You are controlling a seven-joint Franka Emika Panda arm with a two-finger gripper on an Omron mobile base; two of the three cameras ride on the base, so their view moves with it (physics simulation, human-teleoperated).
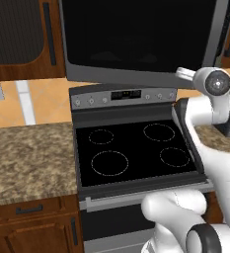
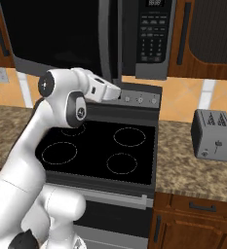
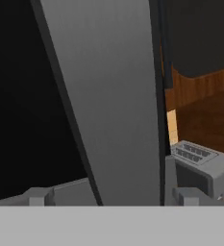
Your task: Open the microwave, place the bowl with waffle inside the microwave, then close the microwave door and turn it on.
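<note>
I am pushing the door shut with my wide-open pincer (image 3: 108, 199), so I need not close the fingers on it.

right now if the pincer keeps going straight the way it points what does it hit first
Most likely the microwave door: its grey frame edge stands right ahead of the open pincer, between the fingertips. How close it is cannot be told.

glossy black glass microwave door (image 1: 136, 34)
</note>
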